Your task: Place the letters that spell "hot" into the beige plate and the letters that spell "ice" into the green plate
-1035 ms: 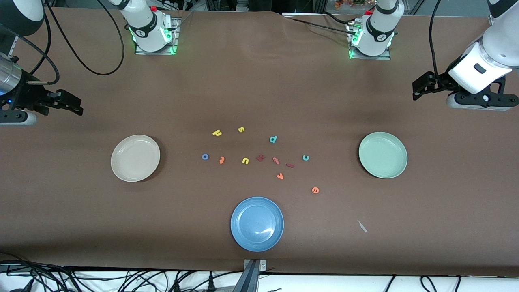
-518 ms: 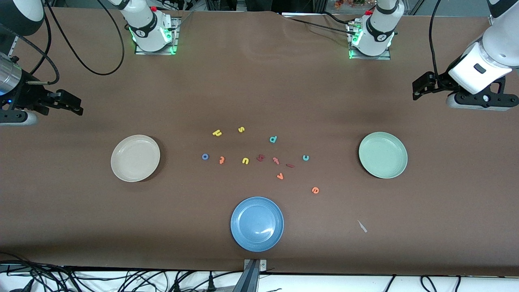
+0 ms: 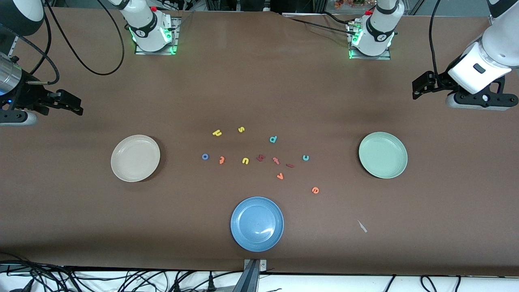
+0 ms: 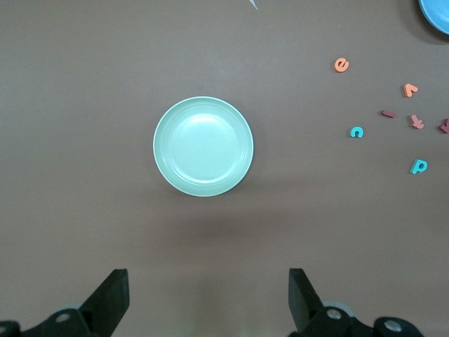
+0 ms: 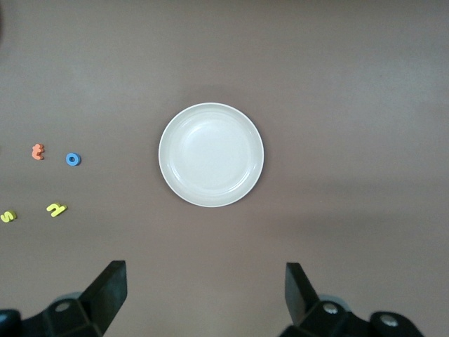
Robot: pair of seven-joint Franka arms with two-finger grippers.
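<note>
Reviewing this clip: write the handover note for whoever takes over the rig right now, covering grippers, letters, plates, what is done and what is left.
Left gripper open, waiting above the green plate. Right gripper open, waiting above the beige plate.
Both plates hold nothing. All letters lie on the table between them: yellow h, blue o, orange t; dark red i, teal c, orange e.
Done: nothing. Left: all six placements.
</note>
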